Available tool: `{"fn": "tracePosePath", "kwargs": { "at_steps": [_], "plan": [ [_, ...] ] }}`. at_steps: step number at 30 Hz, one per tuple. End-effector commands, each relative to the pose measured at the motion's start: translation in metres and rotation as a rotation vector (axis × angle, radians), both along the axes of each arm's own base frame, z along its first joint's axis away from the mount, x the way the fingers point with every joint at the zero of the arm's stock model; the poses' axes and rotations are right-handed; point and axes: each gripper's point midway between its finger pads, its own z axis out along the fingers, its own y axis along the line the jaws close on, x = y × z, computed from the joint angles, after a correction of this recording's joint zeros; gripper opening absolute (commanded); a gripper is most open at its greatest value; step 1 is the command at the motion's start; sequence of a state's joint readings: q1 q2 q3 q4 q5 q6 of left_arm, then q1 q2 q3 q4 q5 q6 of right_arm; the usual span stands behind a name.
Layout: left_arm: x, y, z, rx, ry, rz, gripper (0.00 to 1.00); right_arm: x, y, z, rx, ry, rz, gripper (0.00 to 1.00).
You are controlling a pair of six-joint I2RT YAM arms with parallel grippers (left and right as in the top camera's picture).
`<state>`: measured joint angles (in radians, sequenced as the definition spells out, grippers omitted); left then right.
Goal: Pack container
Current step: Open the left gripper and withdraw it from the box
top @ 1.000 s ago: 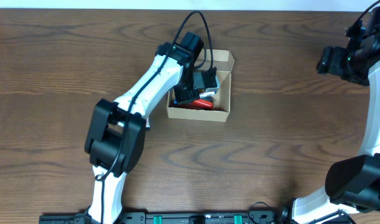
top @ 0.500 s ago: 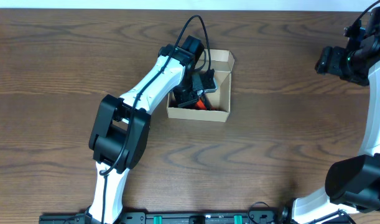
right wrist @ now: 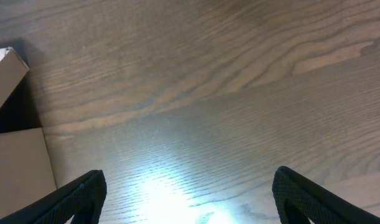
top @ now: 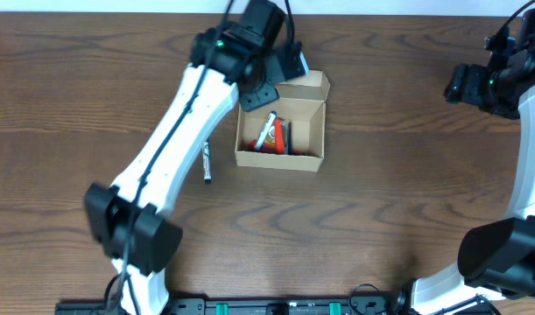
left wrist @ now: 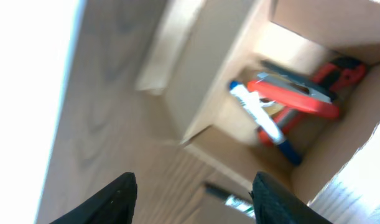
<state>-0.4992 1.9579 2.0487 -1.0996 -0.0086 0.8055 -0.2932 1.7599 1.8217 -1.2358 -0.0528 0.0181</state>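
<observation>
Since a second ago my left pincer (left wrist: 194, 198) has come up out of the container (top: 280, 160) and let go. It now hangs over the far-left corner by the open flap (top: 306, 86), jaws apart with nothing between them. The white marker (top: 267, 129) lies slanted inside, on top of some red-handled things (top: 282, 142).

The container sits open on the counter (top: 381, 219), just nearer to me than that pincer. One dark pen (top: 207, 162) is left out on the counter, near the container's left wall but apart from it. Its long axis runs from near to far, about parallel to that wall.

My left arm is much the nearer. My right pincer (right wrist: 190, 199) waits well apart at the far right, jaws wide and empty. I judge the pen comes next; only the left wall stands between it and the inside.
</observation>
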Motion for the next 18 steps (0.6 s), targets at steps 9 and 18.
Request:
{"fn": "tracePosePath", "kwargs": {
  "at_steps": [9, 18],
  "plan": [
    [0.018, 0.117, 0.064, -0.213, -0.132, 0.758, 0.53, 0.001, 0.001, 0.002, -0.005, -0.012, 0.021, 0.85],
    [-0.001, 0.181, 0.02, -0.297, 0.085, 1.094, 0.55, 0.002, 0.001, 0.002, -0.006, -0.015, 0.021, 0.86]
  ]
}}
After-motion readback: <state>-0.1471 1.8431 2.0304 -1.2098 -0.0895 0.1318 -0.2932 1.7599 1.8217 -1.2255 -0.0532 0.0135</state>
